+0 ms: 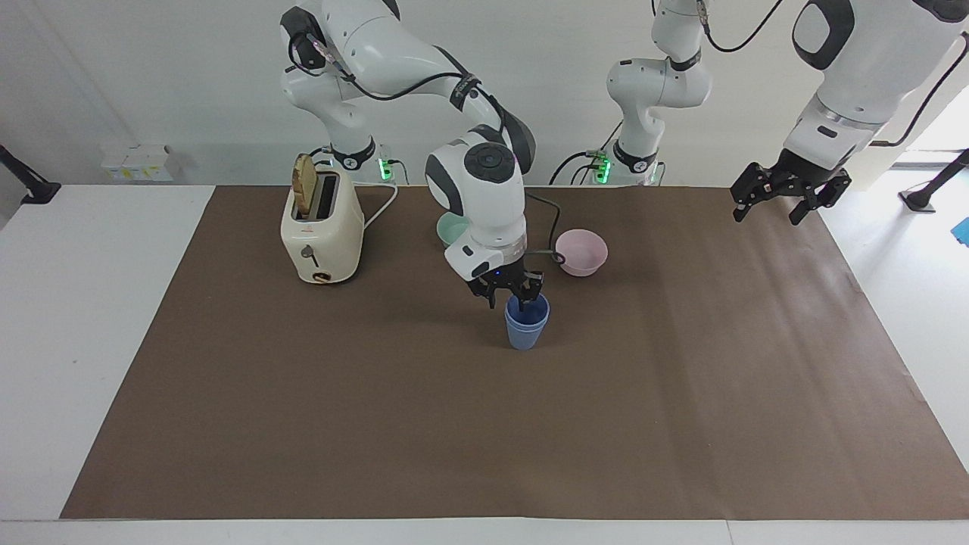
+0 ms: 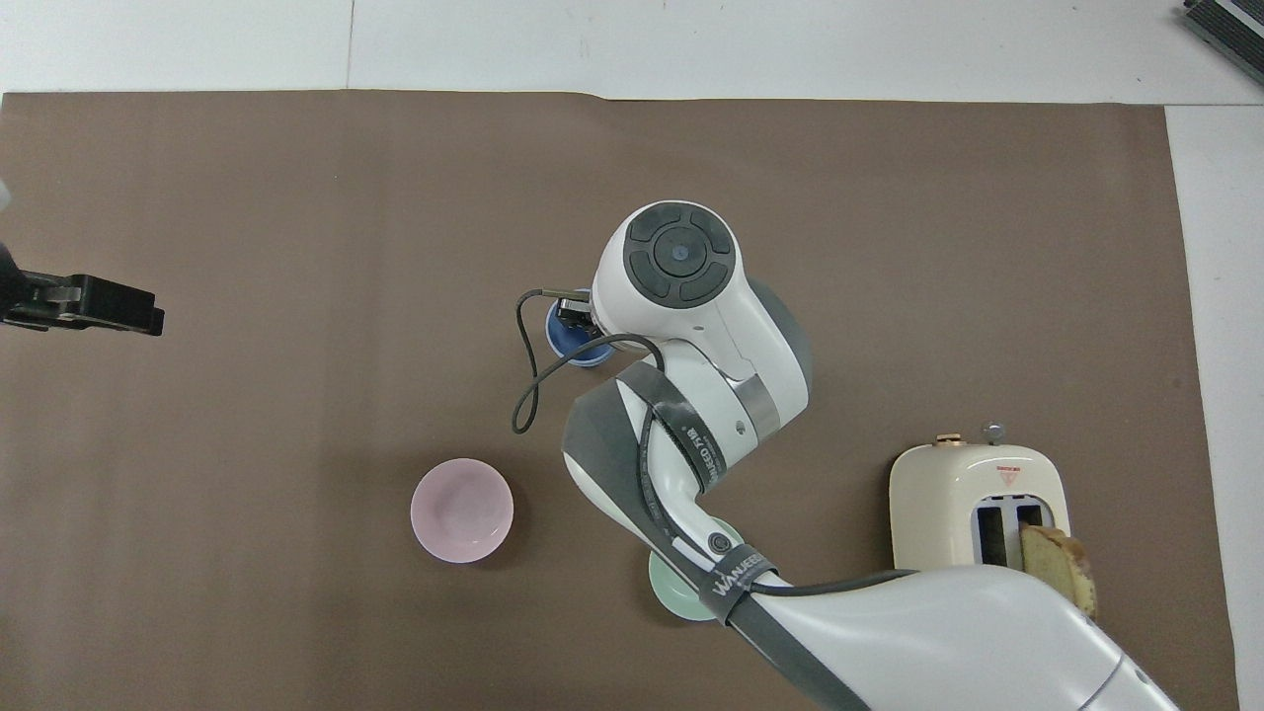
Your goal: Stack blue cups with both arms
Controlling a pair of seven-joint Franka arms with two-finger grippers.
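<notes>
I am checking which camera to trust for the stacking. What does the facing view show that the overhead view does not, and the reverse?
Only the facing view shows the blue cups from the side, one nested in the other, with the right pincer open just above their rim. It also shows the left pincer open in the air over the left arm's end of the brown mat.

Both views show the toaster's slots from above.

Both show the pink bowl, the green bowl, partly hidden by the right arm, and the toast.

Toaster [image 1: 322, 227], pink bowl [image 1: 581, 252], green bowl [image 1: 451, 225]
</notes>
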